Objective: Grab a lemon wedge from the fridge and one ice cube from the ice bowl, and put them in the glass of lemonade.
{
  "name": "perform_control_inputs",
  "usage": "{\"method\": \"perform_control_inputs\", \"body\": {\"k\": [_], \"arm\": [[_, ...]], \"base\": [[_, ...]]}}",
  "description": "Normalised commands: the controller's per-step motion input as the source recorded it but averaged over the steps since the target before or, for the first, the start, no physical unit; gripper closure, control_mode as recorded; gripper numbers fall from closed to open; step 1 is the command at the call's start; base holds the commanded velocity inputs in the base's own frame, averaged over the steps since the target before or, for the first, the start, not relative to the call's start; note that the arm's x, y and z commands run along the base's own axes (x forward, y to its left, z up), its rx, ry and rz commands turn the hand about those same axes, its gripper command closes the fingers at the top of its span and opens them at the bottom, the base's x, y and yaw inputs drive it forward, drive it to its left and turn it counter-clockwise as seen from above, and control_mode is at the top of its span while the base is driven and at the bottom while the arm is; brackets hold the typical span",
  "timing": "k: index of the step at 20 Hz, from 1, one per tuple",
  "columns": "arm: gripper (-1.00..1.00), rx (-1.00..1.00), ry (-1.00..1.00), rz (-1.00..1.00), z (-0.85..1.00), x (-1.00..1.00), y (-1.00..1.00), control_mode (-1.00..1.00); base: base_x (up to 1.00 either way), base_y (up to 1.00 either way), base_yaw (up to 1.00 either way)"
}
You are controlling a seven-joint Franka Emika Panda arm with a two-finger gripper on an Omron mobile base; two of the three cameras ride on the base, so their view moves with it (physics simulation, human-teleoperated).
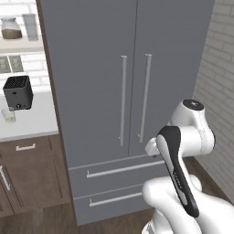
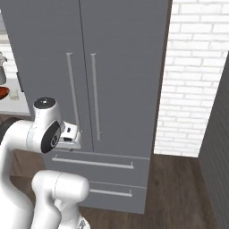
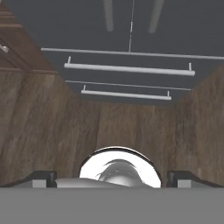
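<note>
Progress: nothing done, all steps left | fridge (image 1: 114, 91): both doors closed, directly ahead | gripper (image 3: 112, 177): fingers spread wide, nothing held | glass of lemonade (image 1: 8, 116): stood on counter (image 1: 32, 121) beside toaster (image 1: 18, 93)

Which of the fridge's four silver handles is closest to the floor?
The horizontal silver handle on the bottom drawer of the tall matte grey fridge. It sits under the upper drawer's bar; the two long door handles stand upright above.

arm (image 1: 180, 164) folded, elbow high | hand (image 3: 111, 177) aimed downward | fingers (image 3: 41, 178) spread wide, empty
</note>
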Motion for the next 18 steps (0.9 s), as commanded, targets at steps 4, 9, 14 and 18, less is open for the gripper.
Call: {"method": "perform_control_inputs", "body": {"k": [4, 9, 14, 18], "arm": [[-1.00, 0.00, 0.00, 0.00, 0.00, 0.00, 0.00, 1.00], [-1.00, 0.00, 0.00, 0.00, 0.00, 0.00, 0.00, -1.00], [-1.00, 0.00, -0.08, 0.00, 0.00, 0.00, 0.00, -1.00], [-1.00, 0.01, -0.31, 0.00, 0.33, -0.23, 0.00, -1.00]], "base": [[0.00, -0.04, -0.01], [0.00, 0.00, 0.00], [0.00, 0.00, 0.00], [0.00, 0.00, 0.00]]}}
